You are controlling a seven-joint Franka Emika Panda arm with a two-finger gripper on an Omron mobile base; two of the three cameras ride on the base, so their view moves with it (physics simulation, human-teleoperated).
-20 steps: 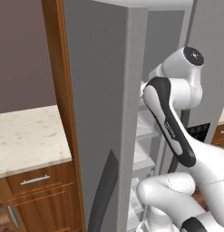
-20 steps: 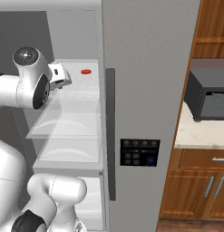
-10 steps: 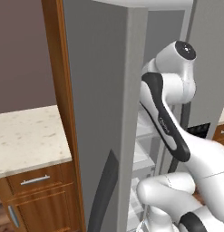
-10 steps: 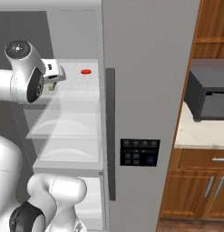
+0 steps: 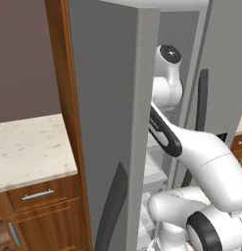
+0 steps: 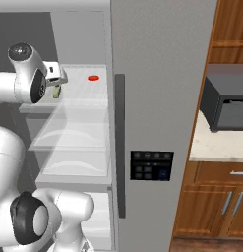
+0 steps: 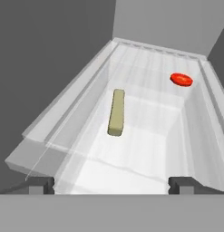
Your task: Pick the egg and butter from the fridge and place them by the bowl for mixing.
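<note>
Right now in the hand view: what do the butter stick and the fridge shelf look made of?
Butter: matte olive-yellow solid, no gloss or wrapper visible; looks soft and waxy, though the flat render leaves that open.
Fridge shelf: white, translucent, glassy or clear plastic; the ledges below show through it, and it carries pale sheen bands.

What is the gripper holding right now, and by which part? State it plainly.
Nothing is held. In the hand view the gripper is open, its fingertips wide apart, short of the butter lying free on the fridge shelf.

white fridge shelf point(image 7: 145, 149), butter point(image 7: 116, 112), flat red piece point(image 7: 181, 79)
</note>
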